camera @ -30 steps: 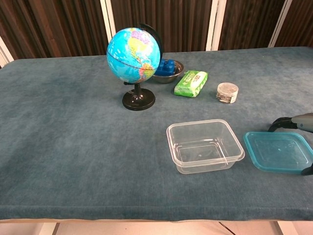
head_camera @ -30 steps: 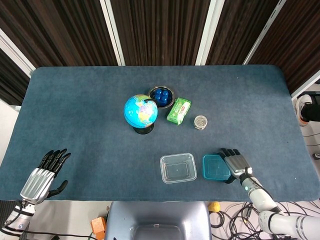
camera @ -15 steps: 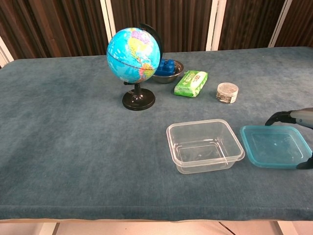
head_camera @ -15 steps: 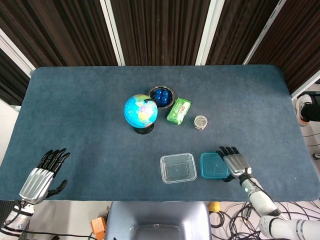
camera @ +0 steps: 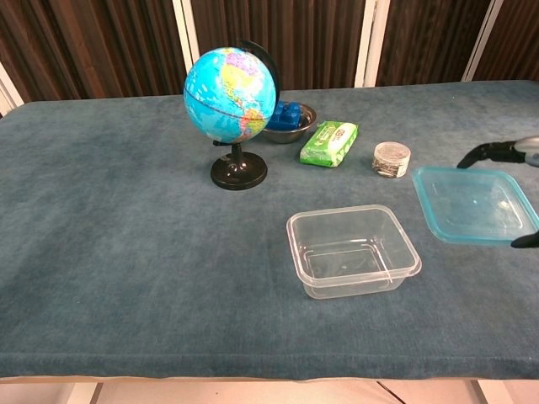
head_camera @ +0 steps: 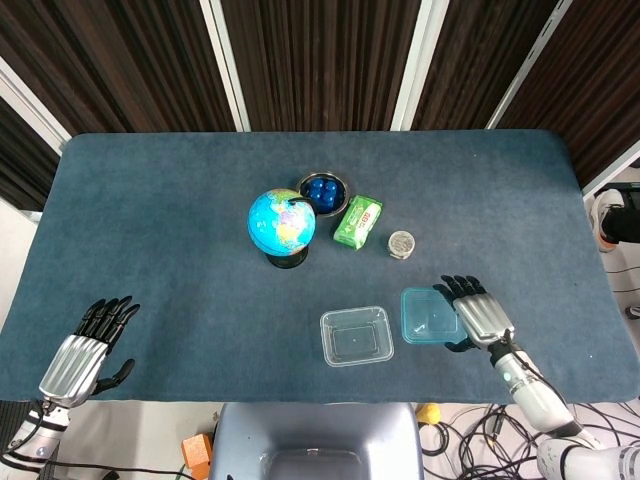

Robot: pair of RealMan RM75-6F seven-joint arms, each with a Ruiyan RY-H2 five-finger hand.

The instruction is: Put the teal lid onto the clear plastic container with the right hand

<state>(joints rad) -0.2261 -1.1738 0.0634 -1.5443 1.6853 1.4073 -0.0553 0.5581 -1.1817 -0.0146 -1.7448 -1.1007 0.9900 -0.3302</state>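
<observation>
The right robot hand point(head_camera: 478, 315) grips the teal lid point(head_camera: 428, 315) just right of the clear plastic container point(head_camera: 356, 336), near the tabletop's point(head_camera: 180, 230) front edge.

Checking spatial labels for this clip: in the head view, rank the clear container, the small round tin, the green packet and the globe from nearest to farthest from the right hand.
Measured from the right hand, which holds the teal lid:
1. Small round tin, behind and left of the hand.
2. Clear container, to the hand's left; close to the tin's distance, slightly farther.
3. Green packet, farther back-left.
4. Globe, farthest left.
</observation>
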